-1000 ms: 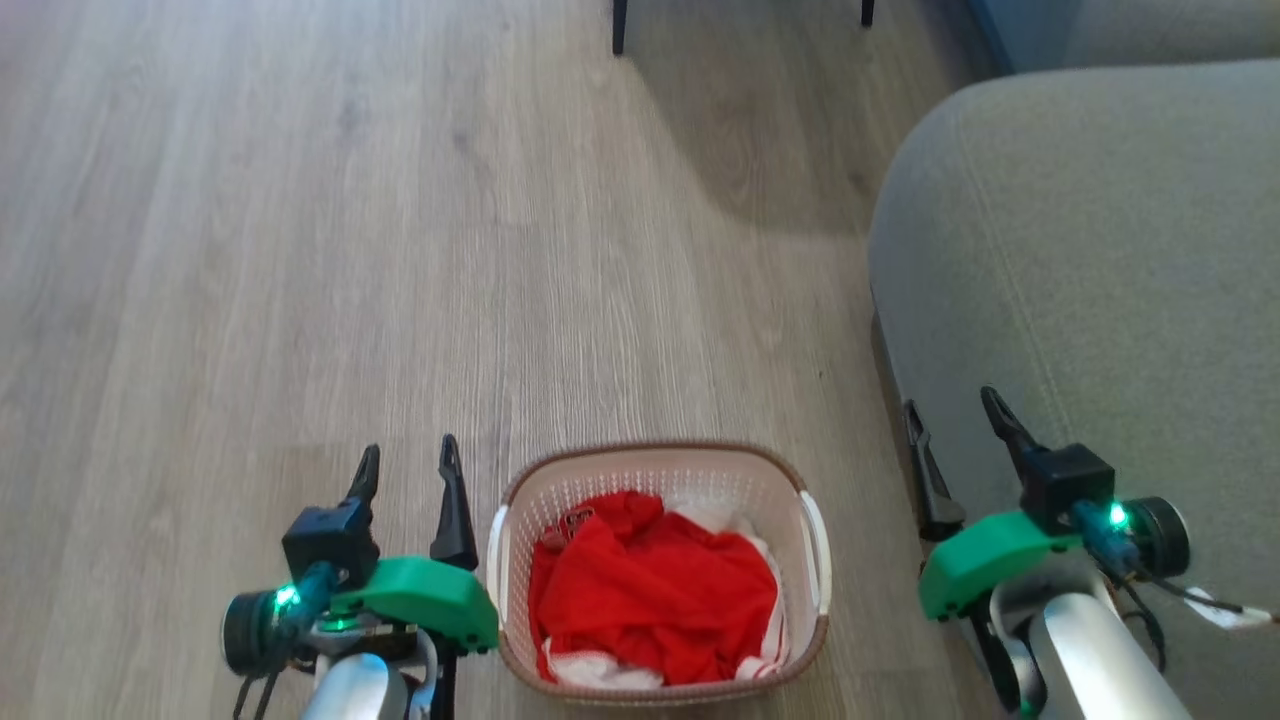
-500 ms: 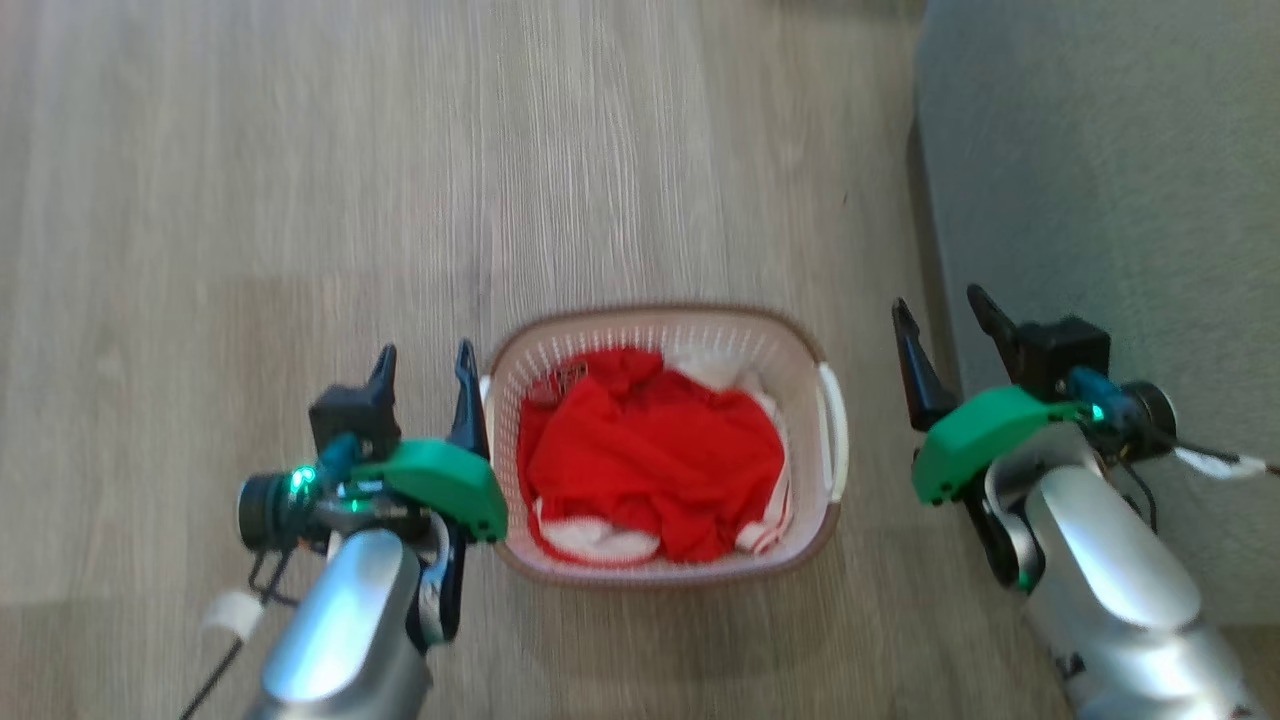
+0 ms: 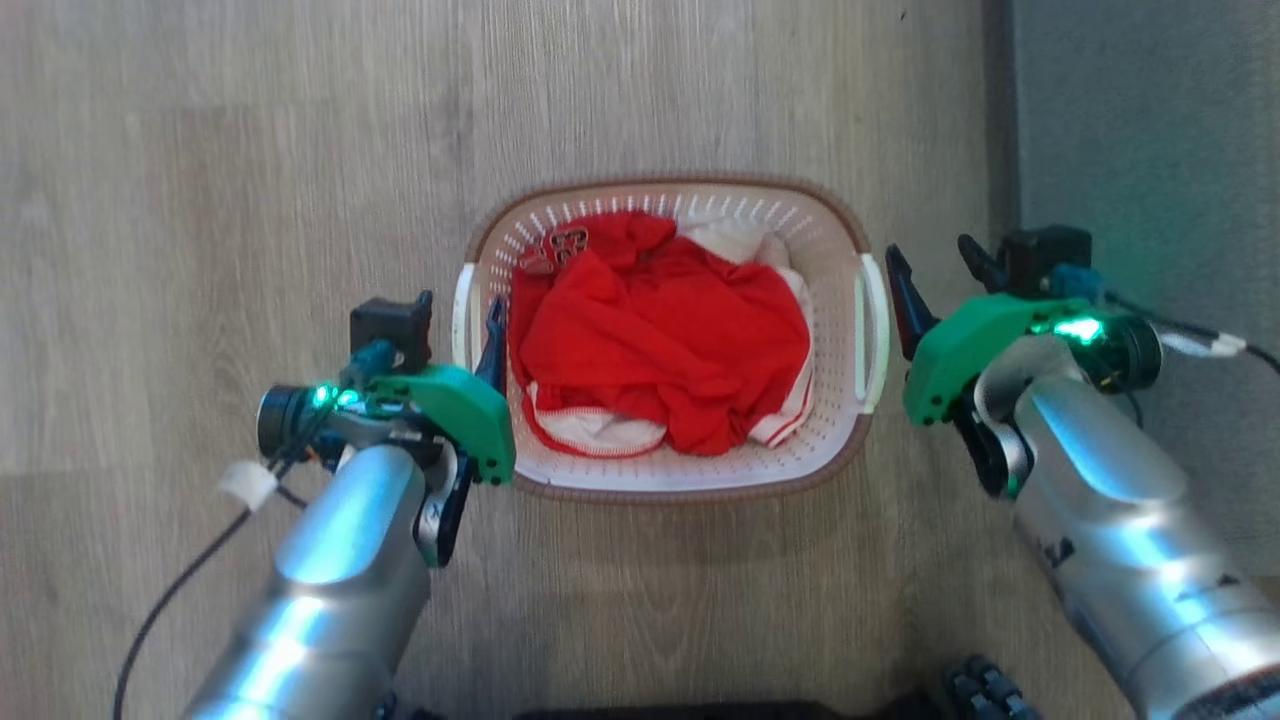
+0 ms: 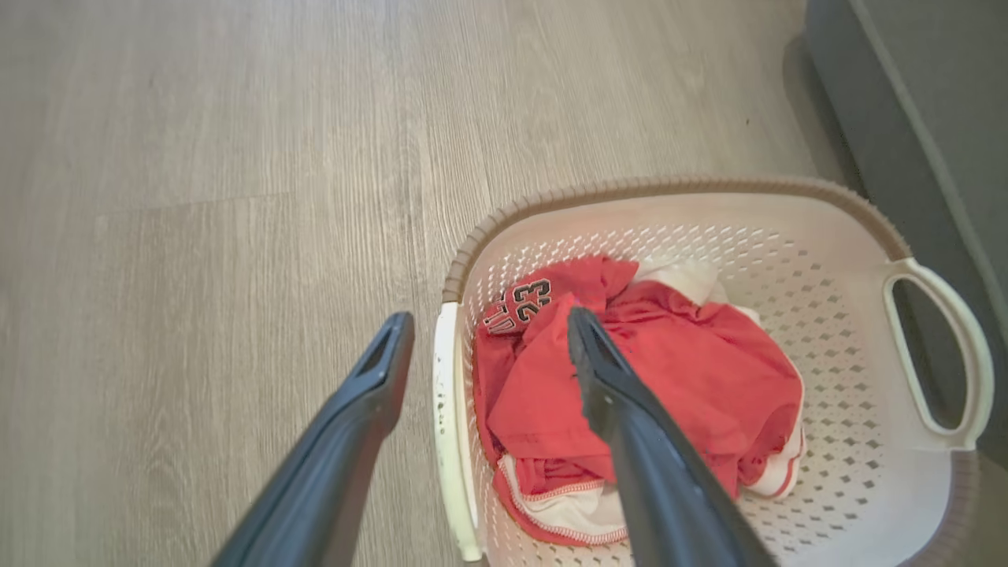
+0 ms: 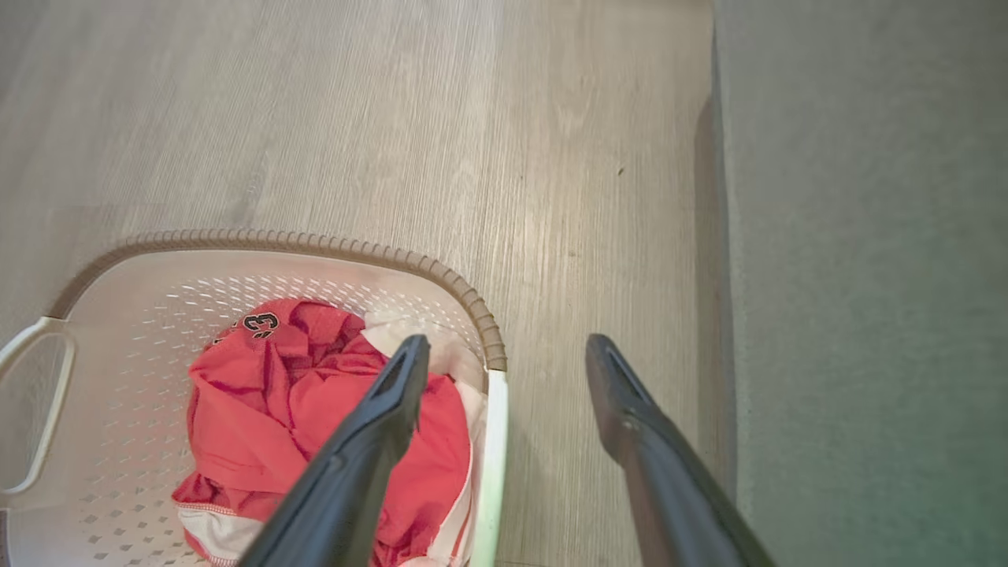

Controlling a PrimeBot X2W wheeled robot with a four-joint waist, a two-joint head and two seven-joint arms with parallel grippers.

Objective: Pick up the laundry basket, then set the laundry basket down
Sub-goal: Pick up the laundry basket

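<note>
1. On the floor (image 3: 250,150), near the sofa (image 3: 1150,120), the basket (image 3: 660,182) is sitting upright, carrying a red shirt (image 3: 660,340).
2. The pick-up is, I judge, only beginning: both grippers are flanking the basket at its handles, and nothing is being lifted yet.
3. The left gripper (image 3: 459,300) is standing wide open and holding nothing, with one finger outside the left handle (image 3: 461,310) and the other over the shirt.
4. The right gripper (image 3: 928,247) is likewise gaping and empty, just beside the right handle (image 3: 873,330).
5. The next move is probably calling for each pair of fingers to settle around its handle and close, then for both arms to rise together, keeping the basket level.
6. The head view is showing both sides at once. It is placing the right inner finger just outside the handle.
7. The right wrist view is instead putting the rim between the fingers, so whether they are truly straddling it I cannot tell.
8. The left wrist view is showing the handle running between the fingers, and a "23" on the shirt.
</note>
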